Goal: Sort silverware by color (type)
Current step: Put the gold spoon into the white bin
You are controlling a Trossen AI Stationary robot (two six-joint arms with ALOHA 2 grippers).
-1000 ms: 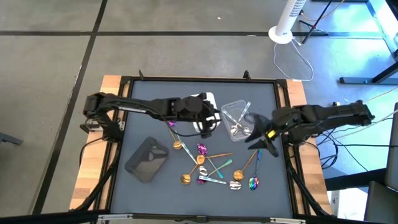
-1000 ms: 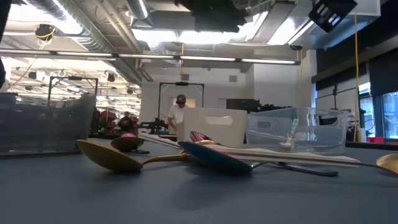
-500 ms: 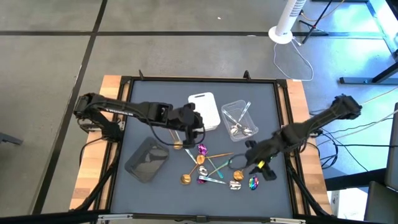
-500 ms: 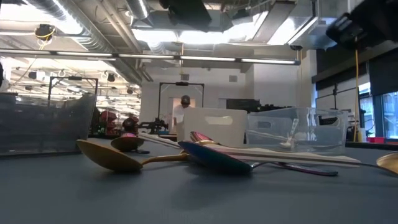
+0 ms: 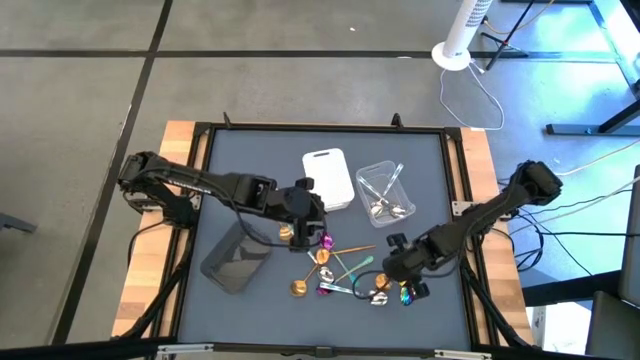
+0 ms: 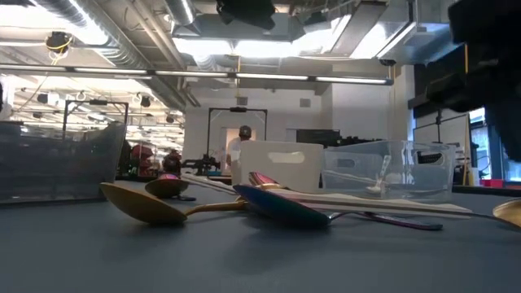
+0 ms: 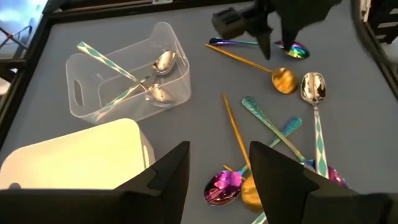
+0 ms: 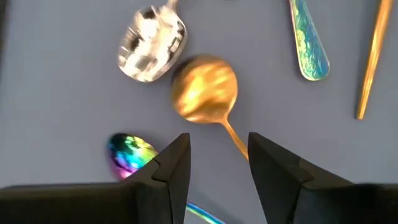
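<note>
Silverware (image 5: pixel 340 270) lies scattered across the lower middle of the high view, on the grey bench (image 5: pixel 240 160): gold, silver and rainbow-tinted spoons, handles crossing each other. I see a few more silver pieces already resting in the clear tray (image 5: pixel 385 192) right of centre, and beside it, to its left, stands the white tray (image 5: pixel 328 178). A dark grey tray (image 5: pixel 236 256) sits at the lower left of the bench, well apart from the pile.

My left gripper (image 5: pixel 303 215) hangs at the upper left edge of the scatter, just below the white tray. Its fingers (image 7: pixel 165 180) stand partly open with nothing between them; past them in the left wrist view I see a purple spoon bowl (image 7: pixel 221 185) and a gold handle (image 7: pixel 234 133).

My right gripper (image 5: pixel 398 270) hovers low over the right end of the pile. In the right wrist view its fingers (image 8: pixel 171 168) are parted, empty, and frame the stem of a gold spoon (image 8: pixel 204 89), whose bowl lies just ahead of the tips. A silver spoon bowl (image 8: pixel 152 42) lies close beside that gold bowl, and an iridescent spoon bowl (image 8: pixel 130 151) sits just beside one finger.

From the low view, a gold spoon (image 6: pixel 142 203) and a dark bluish spoon (image 6: pixel 281 207) lie nearest the camera, with the white and clear trays behind them. A person (image 6: pixel 242 145) stands far back in the room.
</note>
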